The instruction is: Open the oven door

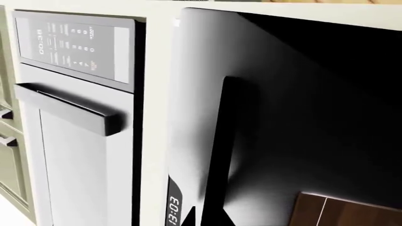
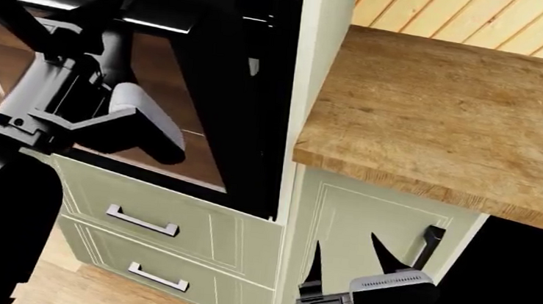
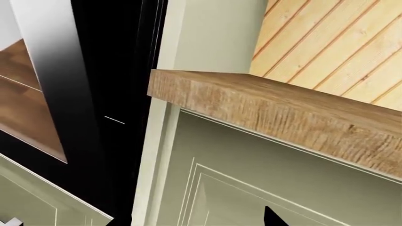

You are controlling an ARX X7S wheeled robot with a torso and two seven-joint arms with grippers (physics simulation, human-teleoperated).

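Progress looks partial: glossy black glass-windowed oven door [image 2: 211, 110] hangs ajar beside left gripper [image 2: 53, 8], nearly shut; right gripper [image 2: 345, 265] spread empty.

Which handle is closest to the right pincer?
The black bar handle on the green cabinet door, just above the right pincer. The two silver drawer handles sit farther left.
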